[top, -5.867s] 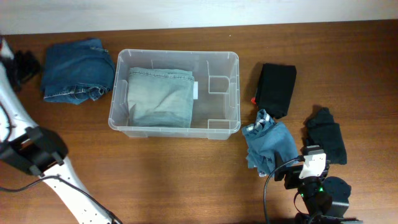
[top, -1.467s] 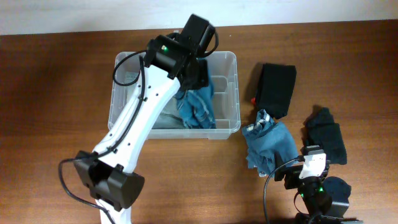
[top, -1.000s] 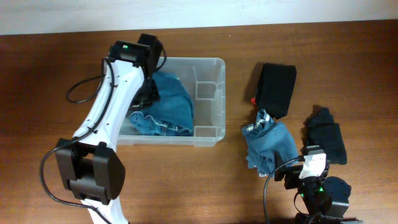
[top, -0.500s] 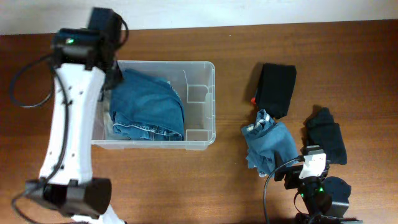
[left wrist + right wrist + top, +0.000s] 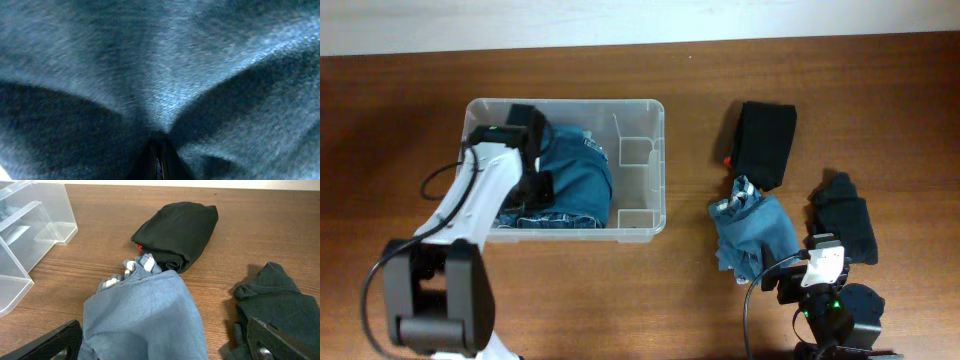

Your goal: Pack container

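Note:
The clear plastic container [image 5: 565, 101] sits left of centre, its corner also showing in the right wrist view [image 5: 30, 235]. Folded blue jeans [image 5: 578, 172] fill its large compartment. My left gripper [image 5: 536, 186] is inside the container, over the left side of the jeans. In the left wrist view, its jaws [image 5: 159, 167] are shut with their tips pressed into the denim [image 5: 165, 75], which puckers around them. My right gripper [image 5: 165, 342] rests open at the front right, above the table beside a light blue garment [image 5: 145, 310].
A folded black garment [image 5: 765, 140] lies right of the container. The light blue garment [image 5: 752, 232] is in front of it and a dark garment [image 5: 845, 225] is at the far right. The container's two small right-hand compartments [image 5: 638, 150] hold nothing.
The left arm dropped the jeans into the container, which slid to the left. The arm then came down onto them and its jaws closed fully. The right arm has stayed still.

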Action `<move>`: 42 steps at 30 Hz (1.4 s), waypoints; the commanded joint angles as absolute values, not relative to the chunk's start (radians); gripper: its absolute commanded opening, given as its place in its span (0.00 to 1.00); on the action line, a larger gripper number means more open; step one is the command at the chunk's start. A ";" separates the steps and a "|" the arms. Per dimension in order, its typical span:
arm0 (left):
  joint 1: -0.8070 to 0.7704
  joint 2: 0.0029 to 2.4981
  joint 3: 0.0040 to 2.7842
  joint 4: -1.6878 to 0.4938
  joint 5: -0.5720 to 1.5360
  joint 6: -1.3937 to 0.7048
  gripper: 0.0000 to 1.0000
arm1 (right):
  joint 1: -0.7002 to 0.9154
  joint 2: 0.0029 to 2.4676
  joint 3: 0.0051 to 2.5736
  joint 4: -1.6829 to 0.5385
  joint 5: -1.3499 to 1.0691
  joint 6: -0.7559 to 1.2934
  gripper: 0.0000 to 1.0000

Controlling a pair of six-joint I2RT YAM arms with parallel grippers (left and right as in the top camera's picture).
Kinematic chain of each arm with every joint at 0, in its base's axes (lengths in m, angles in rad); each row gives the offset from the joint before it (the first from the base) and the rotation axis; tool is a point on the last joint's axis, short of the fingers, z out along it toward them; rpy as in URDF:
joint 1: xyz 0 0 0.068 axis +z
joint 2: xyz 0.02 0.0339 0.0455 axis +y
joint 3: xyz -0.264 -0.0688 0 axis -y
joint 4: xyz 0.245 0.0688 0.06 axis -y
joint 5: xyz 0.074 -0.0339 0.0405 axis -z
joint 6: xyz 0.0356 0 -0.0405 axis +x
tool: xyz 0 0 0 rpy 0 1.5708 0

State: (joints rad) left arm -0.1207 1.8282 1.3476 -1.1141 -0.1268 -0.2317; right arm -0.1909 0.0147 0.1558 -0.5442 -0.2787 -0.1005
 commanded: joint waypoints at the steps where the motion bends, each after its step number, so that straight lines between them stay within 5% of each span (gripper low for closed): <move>1: -0.045 1.849 1.228 -1.073 -0.074 -0.264 0.07 | -0.196 0.007 0.150 -0.545 -0.280 -0.092 0.98; 6: -0.033 1.849 1.391 -1.109 -0.066 -0.240 0.10 | -0.196 0.007 0.150 -0.545 -0.280 -0.092 0.98; 12: -0.069 1.849 1.897 -1.288 -0.062 -0.237 0.40 | -0.196 0.007 0.150 -0.545 -0.280 -0.092 0.98; 18: -0.177 1.861 1.891 -1.319 0.142 -0.173 0.40 | -0.196 0.007 0.150 -0.545 -0.280 -0.092 0.98; 24: -0.338 1.919 1.589 -1.283 -0.032 -0.133 0.40 | -0.196 0.007 0.150 -0.545 -0.280 -0.092 0.99; 30: -0.307 1.961 1.459 -1.084 -0.035 -0.159 0.39 | -0.196 0.007 0.150 -0.545 -0.280 -0.092 0.98; 36: -0.276 1.961 1.907 -1.377 -0.041 -0.135 0.40 | -0.196 0.007 0.150 -0.545 -0.280 -0.092 0.98; 42: -0.263 1.949 2.344 -1.688 -0.200 -0.139 0.52 | -0.196 0.007 0.150 -0.545 -0.280 -0.092 0.98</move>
State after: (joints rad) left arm -0.2741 1.9724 2.2673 -1.6642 -0.1230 -0.1486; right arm -0.1909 0.0120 0.1558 -0.5446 -0.2787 -0.1009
